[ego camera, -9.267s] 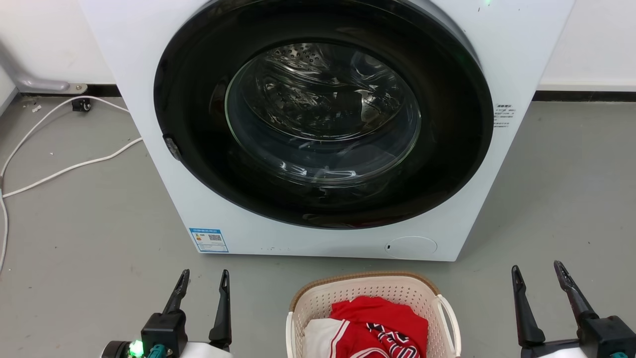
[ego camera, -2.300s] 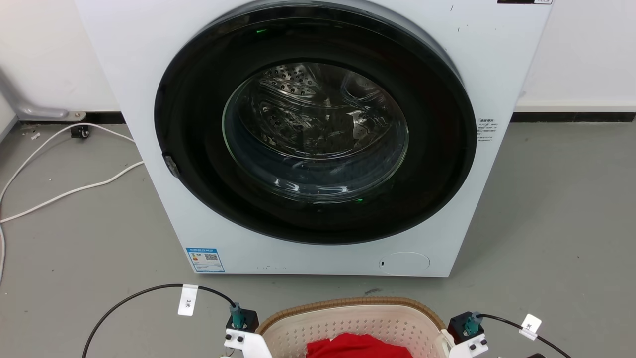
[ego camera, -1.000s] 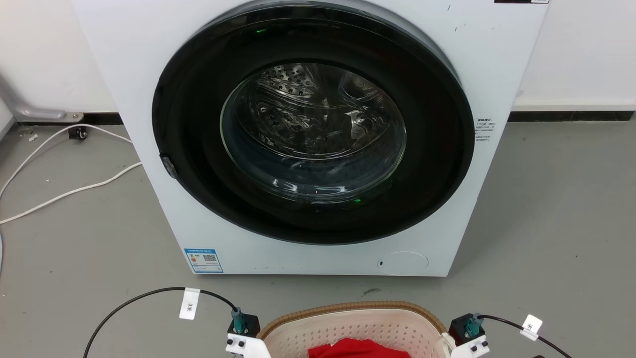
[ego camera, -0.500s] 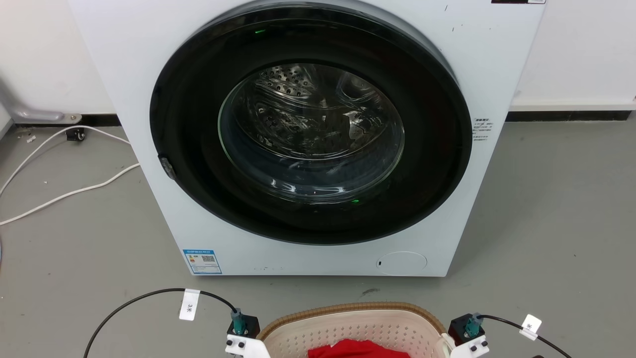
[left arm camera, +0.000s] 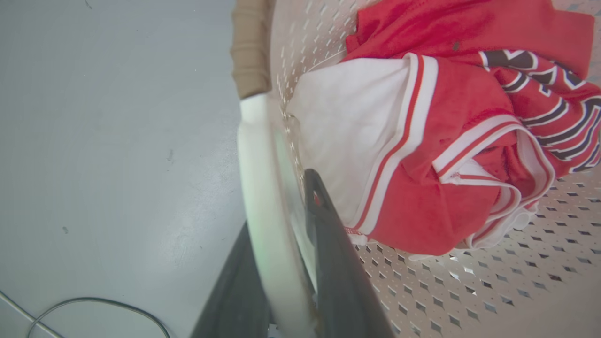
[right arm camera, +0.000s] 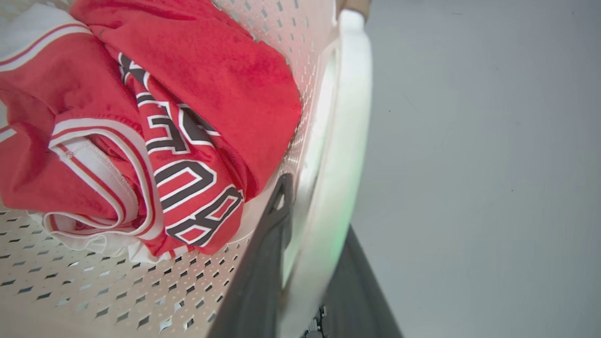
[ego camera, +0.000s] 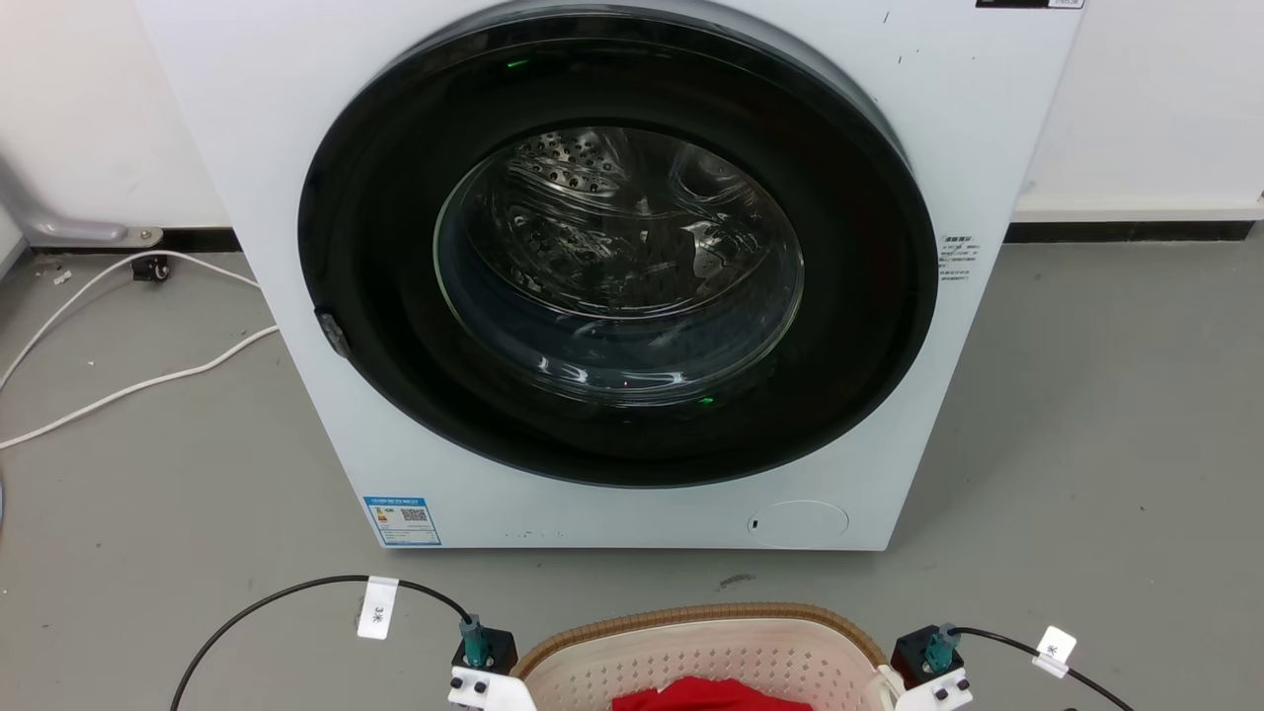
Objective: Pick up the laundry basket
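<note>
The cream perforated laundry basket (ego camera: 691,642) with its tan woven rim sits at the bottom middle of the head view, in front of the washer, with red and white clothes (left arm camera: 422,117) inside. My left gripper (left arm camera: 281,202) is shut on the basket's white left loop handle (left arm camera: 260,155), one dark finger inside the basket wall and one outside. My right gripper (right arm camera: 317,206) clamps the white right handle (right arm camera: 345,108) the same way. In the head view both wrists stand at the basket's sides and the fingers are hidden below.
A white front-loading washer (ego camera: 987,148) with a shut round dark door stands just beyond the basket. White cables (ego camera: 128,385) lie on the grey floor at the left. Bare grey floor (ego camera: 1106,425) lies to the right of the washer.
Both grippers, once open beside the basket, now hold its handles. Over the last second the basket rim and both wrists have slid slightly lower in the head view; the washer has barely shifted.
</note>
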